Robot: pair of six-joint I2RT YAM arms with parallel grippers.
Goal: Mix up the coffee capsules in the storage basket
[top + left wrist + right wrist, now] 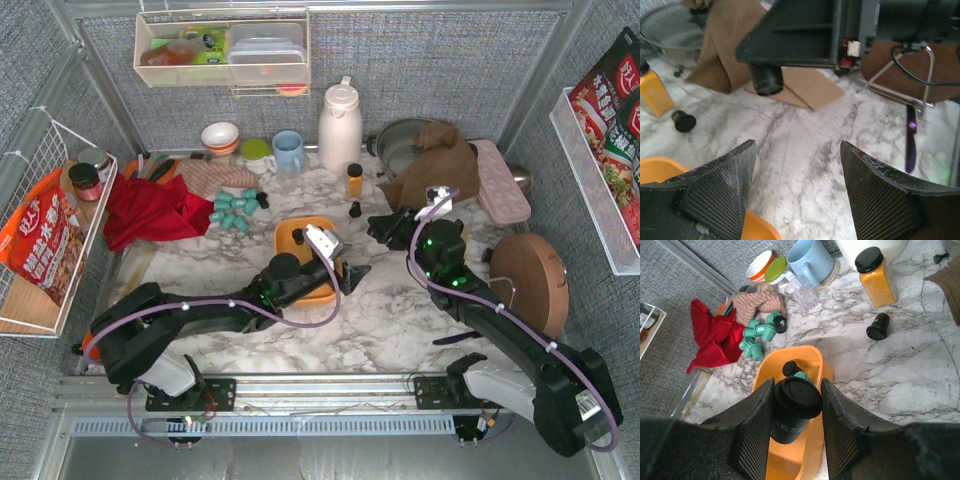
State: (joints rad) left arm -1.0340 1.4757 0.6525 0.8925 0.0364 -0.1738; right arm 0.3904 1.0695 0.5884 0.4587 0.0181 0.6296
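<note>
1. Most teal capsules are heaped on the desk, left of the orange basket.
2. Two are seen inside; mixing is judged barely begun.
3. The left pincer is spread, empty.
4. A black capsule is pinched by the right pincer over the basket.

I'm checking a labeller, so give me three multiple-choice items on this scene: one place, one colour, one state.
1. Relative to the orange basket, the heap of teal capsules lies: A inside; B outside, by the red cloth; C underneath.
2. The capsule in the right claw is: A teal; B black; C orange.
3. The left claw is: A open, empty; B shut, empty; C shut on a capsule.
Key: B, it lies next to the cloth; B, its body is black; A, nothing sits in its wide gap.
</note>
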